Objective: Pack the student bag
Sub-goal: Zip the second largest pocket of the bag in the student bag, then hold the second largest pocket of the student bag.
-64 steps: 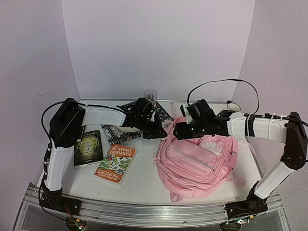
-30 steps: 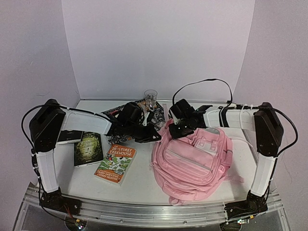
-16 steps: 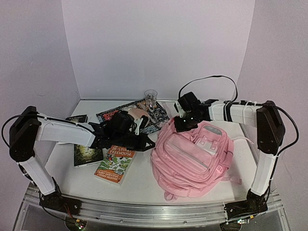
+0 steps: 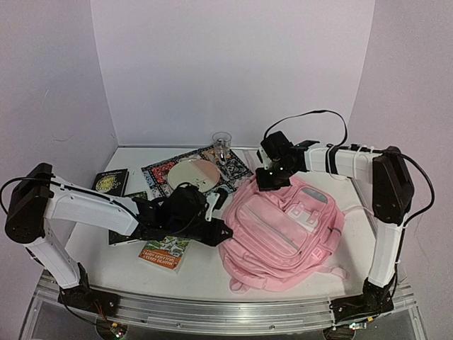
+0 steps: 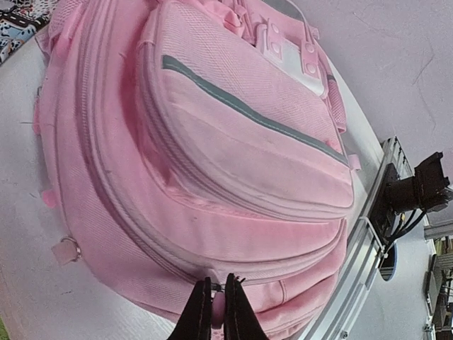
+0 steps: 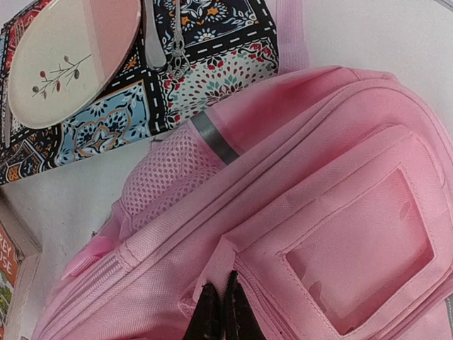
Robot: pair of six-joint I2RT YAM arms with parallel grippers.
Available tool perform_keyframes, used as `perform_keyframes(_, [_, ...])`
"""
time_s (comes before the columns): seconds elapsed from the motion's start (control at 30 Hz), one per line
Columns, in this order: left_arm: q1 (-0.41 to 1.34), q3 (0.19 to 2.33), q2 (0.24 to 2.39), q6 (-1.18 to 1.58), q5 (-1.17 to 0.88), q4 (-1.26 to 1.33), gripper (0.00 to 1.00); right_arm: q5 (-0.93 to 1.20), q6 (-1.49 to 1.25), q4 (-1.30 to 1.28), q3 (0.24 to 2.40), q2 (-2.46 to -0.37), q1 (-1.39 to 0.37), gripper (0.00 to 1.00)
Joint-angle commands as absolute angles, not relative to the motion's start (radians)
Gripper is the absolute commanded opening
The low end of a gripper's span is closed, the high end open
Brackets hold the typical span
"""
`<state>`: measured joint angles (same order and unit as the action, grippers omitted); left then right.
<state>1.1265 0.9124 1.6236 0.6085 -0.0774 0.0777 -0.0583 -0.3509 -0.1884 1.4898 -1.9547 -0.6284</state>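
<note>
1. Pink fabric backpack [image 4: 283, 230] lies flat with its front pockets up on the right half of the white desk [image 4: 205, 273]. Its top end points to the far side, just beside a patterned mat [image 4: 157, 172].
2. My left tool [image 5: 218, 312] is at the backpack's left side, clamped on a small pink tab there, jaws nearly together.
3. My right tool [image 6: 221, 309] is at the backpack's top end, jaws together. The tips rest against the fabric beside a clear window pocket. I cannot tell whether anything is pinched.
4. A pale plate [image 4: 192, 172] sits on the mat, and a clear glass [image 4: 221, 139] stands at the mat's far edge.
5. An orange-covered book [image 4: 161, 251] lies partly under my left arm. A small dark book [image 4: 110, 182] lies at the far left.
</note>
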Motion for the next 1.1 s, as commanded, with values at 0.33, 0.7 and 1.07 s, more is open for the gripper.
perform_keyframes(0.33, [1.181, 1.018, 1.589, 0.621, 0.027, -0.074, 0.58, 0.031, -0.279, -0.078, 1.417, -1.853, -0.564, 0.18])
perform_keyframes(0.7, [0.966, 0.993, 1.607, 0.758, -0.169, -0.071, 0.73, 0.039, -0.31, -0.078, 1.194, -1.556, -0.667, 0.32])
perform_keyframes(1.07, [0.895, 1.068, 1.791, 0.793, -0.321, 0.004, 0.69, 0.037, -0.41, -0.068, 1.082, -1.498, -0.923, 0.28])
